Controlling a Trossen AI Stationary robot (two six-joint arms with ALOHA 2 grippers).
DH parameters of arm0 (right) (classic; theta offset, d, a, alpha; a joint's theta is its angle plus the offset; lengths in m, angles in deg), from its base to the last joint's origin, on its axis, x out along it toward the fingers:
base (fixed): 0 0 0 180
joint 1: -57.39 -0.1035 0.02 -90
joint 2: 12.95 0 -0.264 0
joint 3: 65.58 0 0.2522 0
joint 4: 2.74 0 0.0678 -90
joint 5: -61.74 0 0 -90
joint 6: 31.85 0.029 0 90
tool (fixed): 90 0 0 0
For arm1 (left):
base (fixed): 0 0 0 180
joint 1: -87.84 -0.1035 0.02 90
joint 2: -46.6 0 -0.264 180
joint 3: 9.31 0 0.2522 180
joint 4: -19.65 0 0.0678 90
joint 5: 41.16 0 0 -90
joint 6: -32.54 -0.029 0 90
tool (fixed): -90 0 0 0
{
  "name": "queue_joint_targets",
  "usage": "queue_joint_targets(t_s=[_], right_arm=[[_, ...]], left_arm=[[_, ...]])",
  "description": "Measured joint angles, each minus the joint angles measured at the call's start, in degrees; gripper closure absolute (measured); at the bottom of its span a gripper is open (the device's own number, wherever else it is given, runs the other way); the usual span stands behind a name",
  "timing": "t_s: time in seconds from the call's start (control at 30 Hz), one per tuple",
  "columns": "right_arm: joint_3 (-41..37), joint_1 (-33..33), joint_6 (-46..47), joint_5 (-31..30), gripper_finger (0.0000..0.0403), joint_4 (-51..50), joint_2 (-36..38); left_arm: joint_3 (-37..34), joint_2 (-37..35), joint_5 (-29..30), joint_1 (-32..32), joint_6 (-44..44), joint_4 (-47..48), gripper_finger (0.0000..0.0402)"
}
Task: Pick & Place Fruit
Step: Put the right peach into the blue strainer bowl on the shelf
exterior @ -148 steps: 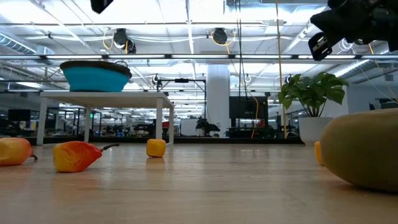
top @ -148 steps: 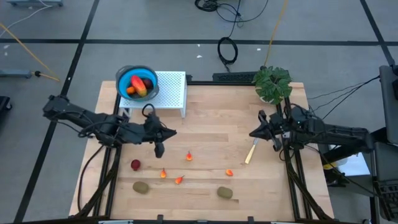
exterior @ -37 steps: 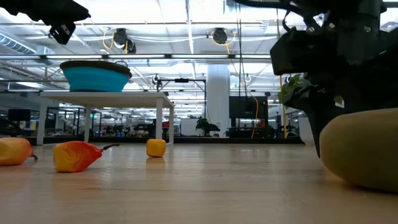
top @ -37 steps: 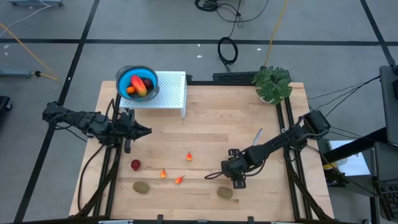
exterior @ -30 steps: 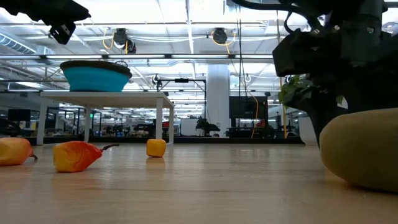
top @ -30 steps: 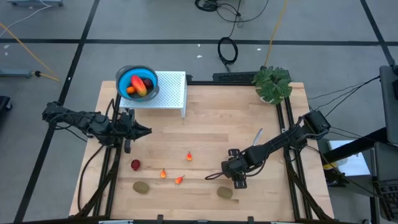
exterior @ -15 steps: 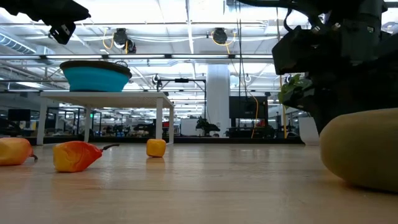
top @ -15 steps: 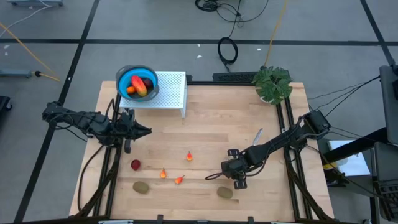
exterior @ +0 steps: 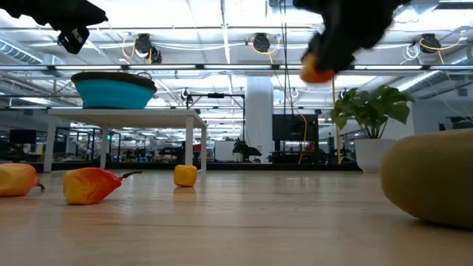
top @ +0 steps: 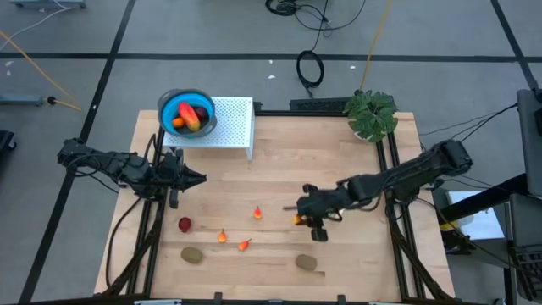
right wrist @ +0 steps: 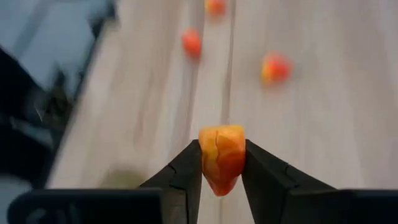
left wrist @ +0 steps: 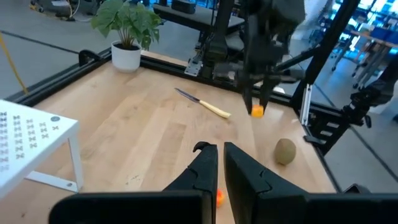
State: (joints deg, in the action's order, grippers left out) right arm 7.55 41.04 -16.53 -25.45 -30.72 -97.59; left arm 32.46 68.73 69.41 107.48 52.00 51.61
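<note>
right gripper (top: 298,219) is clamped on a small orange-red fruit piece (right wrist: 221,155), its two dark fingers (right wrist: 185,171) pressed against either side of it, and it holds the piece in the air above the middle of the wooden table (top: 288,152). from table height the piece shows high up beside the blurred arm, clear of the surface.

left gripper (top: 201,178) waits at the table's left side with its fingers closed on nothing, raised off the wood near the white stand (top: 233,125).

on that stand sits a blue bowl (top: 168,105) with a red-orange oval fruit (top: 191,122) and darker fruit inside. on the table lie a dark red ball (top: 184,224) toward the left, three small orange-red bits (top: 257,213) spread around the middle left, one kiwi (top: 192,254) near the front left edge and a second kiwi (top: 306,263) near the front, just ahead of the right gripper. a pale yellow knife (left wrist: 203,104) lies on the wood on the right arm's side, and a potted plant (top: 371,113) stands at the far right corner.
</note>
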Motion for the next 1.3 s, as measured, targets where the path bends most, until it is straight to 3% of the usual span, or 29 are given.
queue_joint_targets(t_s=[0.43, 0.73, 0.93, 1.3], right_arm=[[0.01, 6.4, -3.44, 0.15, 0.0313, 24.94, 4.56], [-0.01, 8.76, -13.82, 0.17, 0.0313, 38.91, 3.87], [-0.01, 10.14, -23.13, 0.14, 0.0313, 40.14, 3.87], [-0.01, 10.77, -43.94, 0.0, 0.0312, 40.76, 3.89]], left_arm=[[0.04, 0.88, 0.11, 0.0, 0.09, -2.2, 0.0376], [0.06, 4.78, 0.5, 0.0, -1.34, -8.9, 0.0375], [0.05, 9.23, 0.47, 0.0, -1.76, -16.86, 0.0372], [0.04, 18.45, 0.51, -0.26, 0.22, -34.59, 0.026]])
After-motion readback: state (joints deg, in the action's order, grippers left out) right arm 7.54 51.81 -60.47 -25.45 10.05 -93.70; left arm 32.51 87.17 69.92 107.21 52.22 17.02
